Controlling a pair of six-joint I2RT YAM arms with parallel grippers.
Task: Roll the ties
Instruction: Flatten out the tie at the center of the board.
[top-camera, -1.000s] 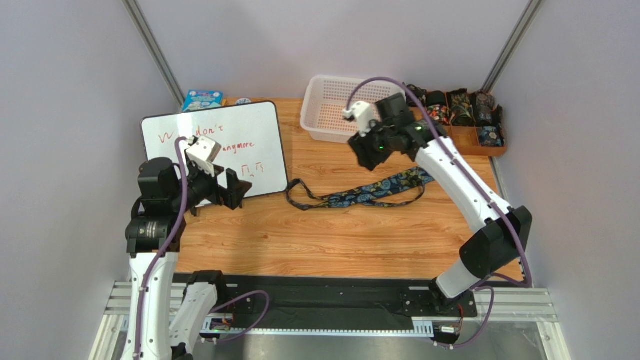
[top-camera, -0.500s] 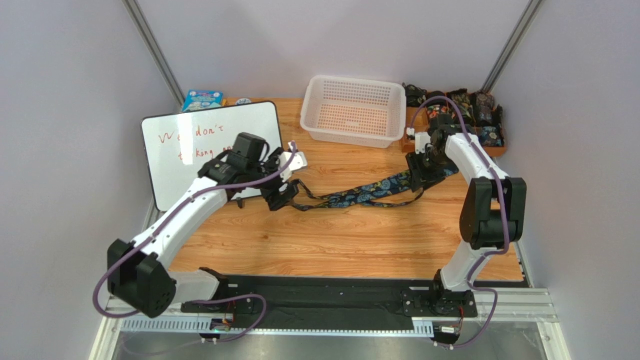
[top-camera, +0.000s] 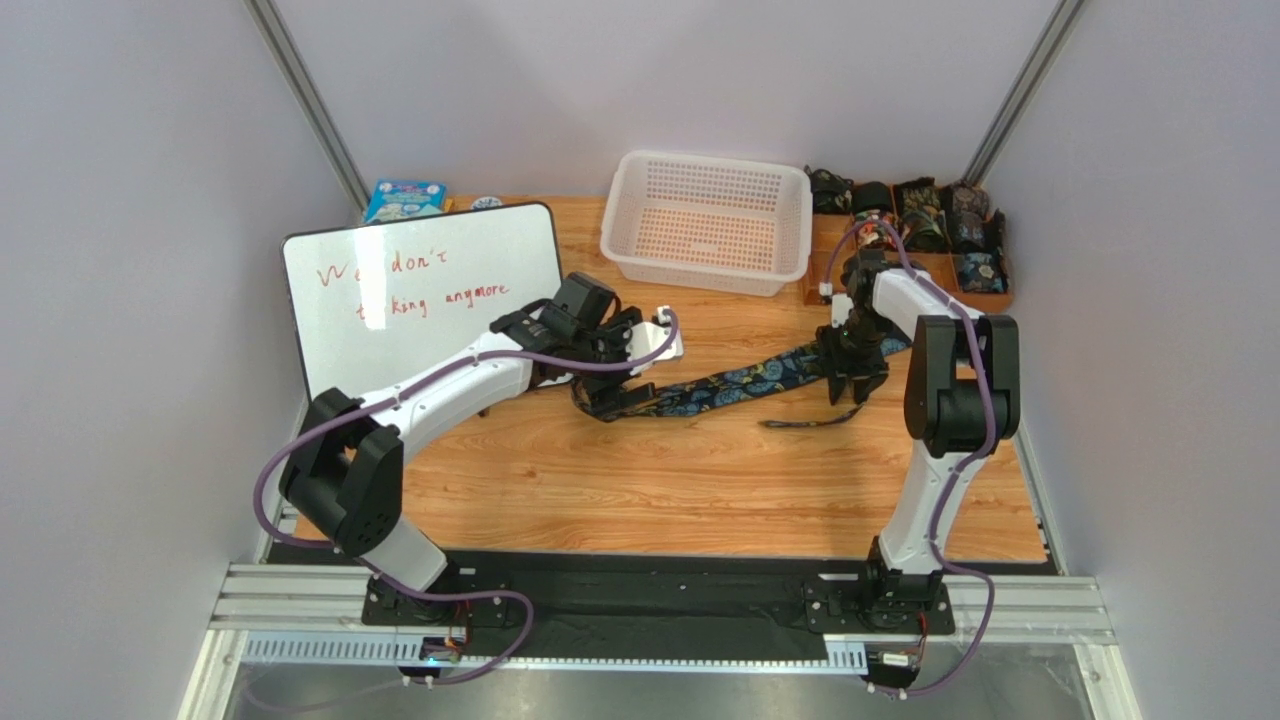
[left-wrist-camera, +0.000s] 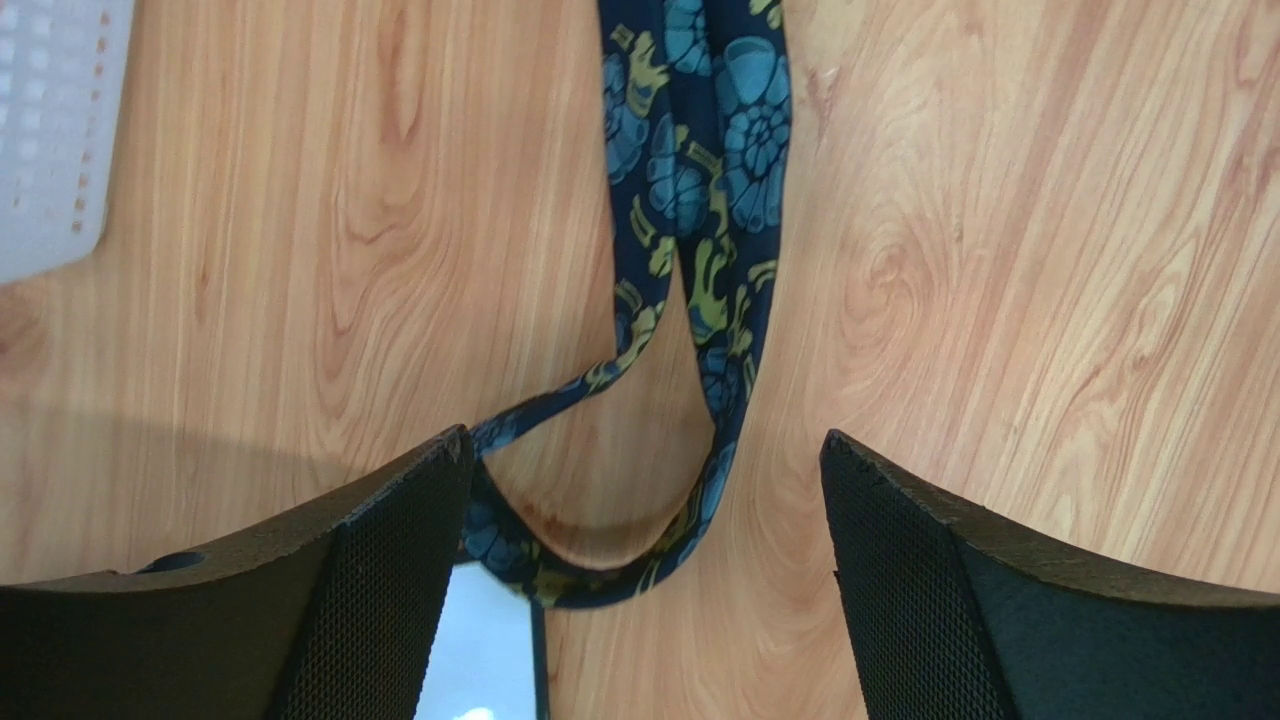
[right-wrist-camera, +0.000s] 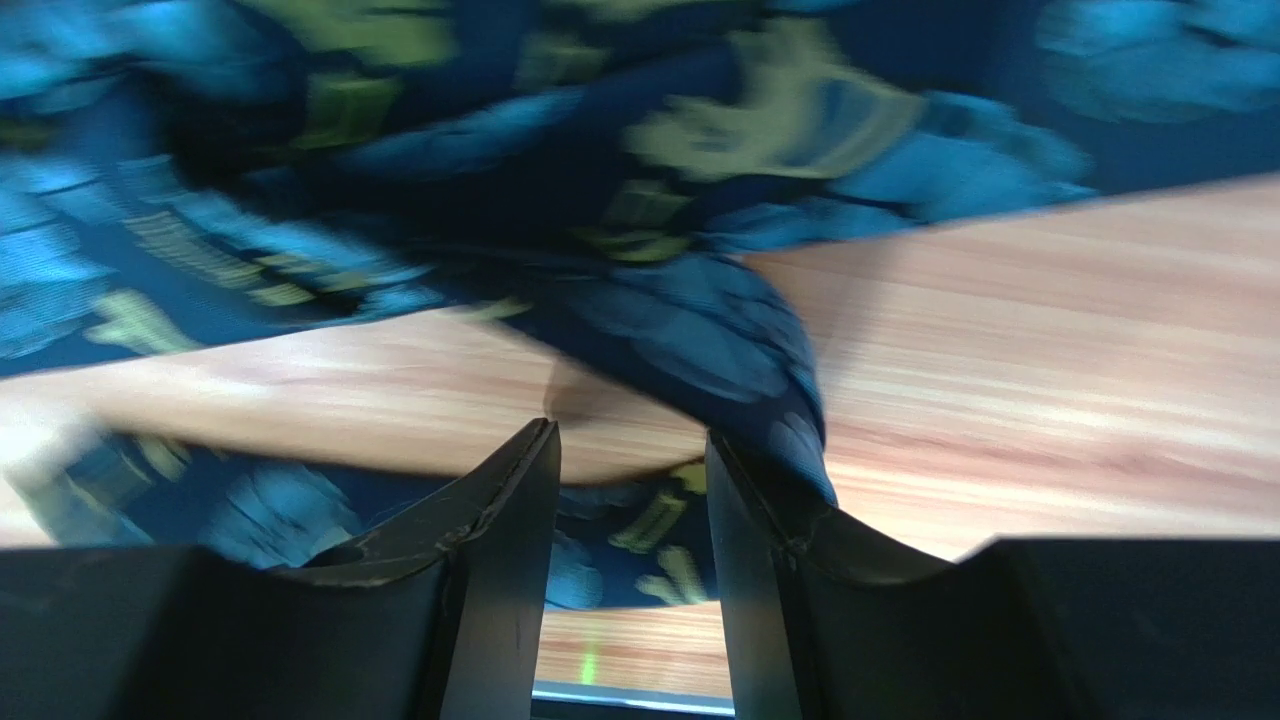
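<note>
Wooden surface under everything, with one whiteboard at the far left and one white basket at the back; all I see in it is its holey floor. One tie, dark with blue and yellowish paisley, lies stretched flat across the middle between my two tools. A wooden box in the far right corner holds rolled ties in its compartments, too small to count properly.

My left tool sits low over the narrow looped end, fingers wide apart with the loop lying on the surface between them. My right tool is down on the wide end, fingers close together, fabric bunched around the tips. That view's blurry, so I can't tell if it's pinching.
</note>
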